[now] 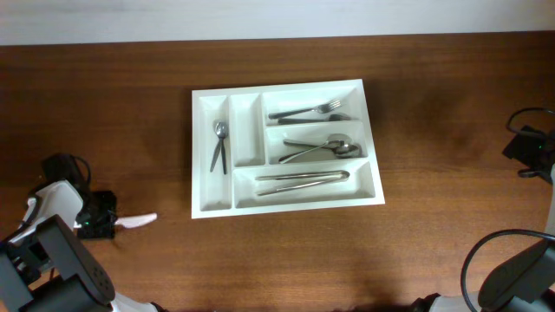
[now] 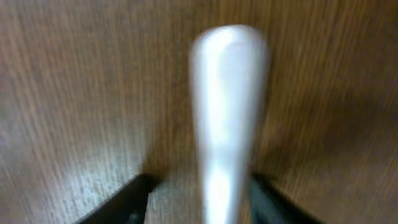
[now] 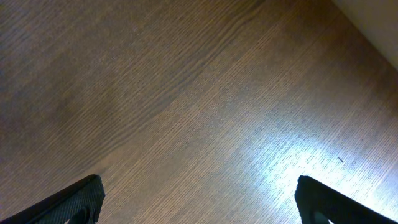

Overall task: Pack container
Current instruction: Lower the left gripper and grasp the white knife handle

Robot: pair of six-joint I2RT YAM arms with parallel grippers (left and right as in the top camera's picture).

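The white cutlery tray point(image 1: 286, 204) lies at the table's middle. It holds small spoons point(image 1: 219, 144) in the leftmost narrow compartment, forks point(image 1: 305, 111) in the top long one, spoons point(image 1: 323, 148) in the middle one and tongs point(image 1: 301, 179) in the bottom one. My left gripper point(image 1: 102, 223) is at the far left, well away from the tray. It is shut on a white utensil point(image 1: 137, 221) whose rounded handle point(image 2: 227, 112) sticks out between the fingers, blurred. My right gripper point(image 3: 199, 199) is open and empty over bare wood at the far right point(image 1: 527, 146).
The tray's second narrow compartment point(image 1: 248, 130) holds nothing. Black cables loop at the right edge point(image 1: 486, 251) and near the left arm point(image 1: 62, 165). The table's far edge meets a white wall point(image 1: 277, 17).
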